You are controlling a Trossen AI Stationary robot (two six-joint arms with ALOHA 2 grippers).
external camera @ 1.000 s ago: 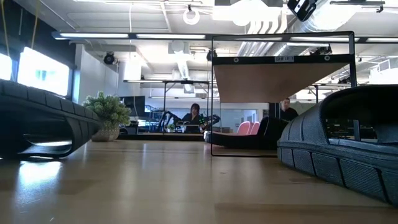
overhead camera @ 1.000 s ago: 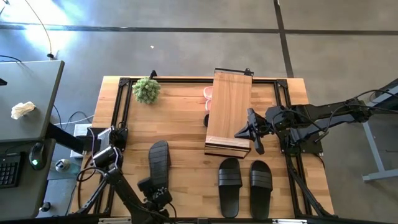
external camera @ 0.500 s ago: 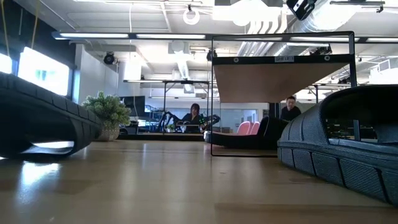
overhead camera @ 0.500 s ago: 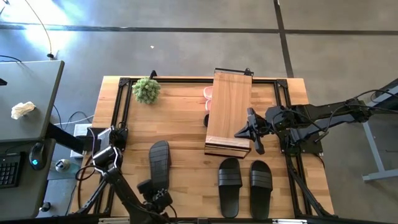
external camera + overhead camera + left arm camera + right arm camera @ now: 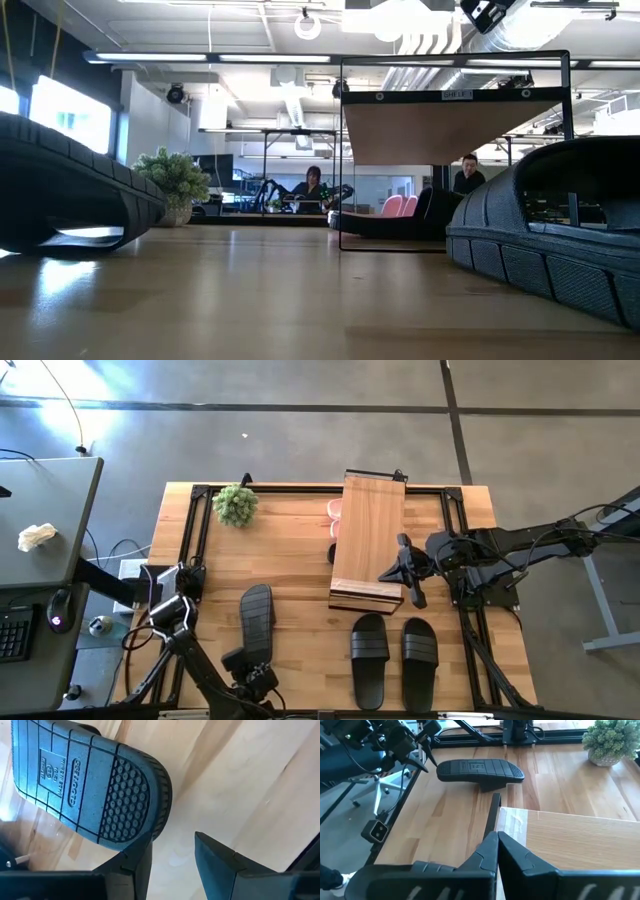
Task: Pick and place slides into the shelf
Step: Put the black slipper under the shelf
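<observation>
At the near left of the worktop (image 5: pixel 300 560), the left gripper (image 5: pixel 250 660) has its jaws part open and empty beside the heel end of a black slide (image 5: pixel 255 622), sole up; the low view shows its far end raised clear of the wood. A second pair of black slides (image 5: pixel 392 657) lies flat at near right, strap side up, side by side. The shelf (image 5: pixel 368 540) stands mid-worktop, plank running near to far; pink slides (image 5: pixel 334 512) poke out under its far left edge. The right gripper (image 5: pixel 412 597) hovers at the shelf's near right corner, jaws closed, empty. A small potted plant (image 5: pixel 236 505) sits far left.
</observation>
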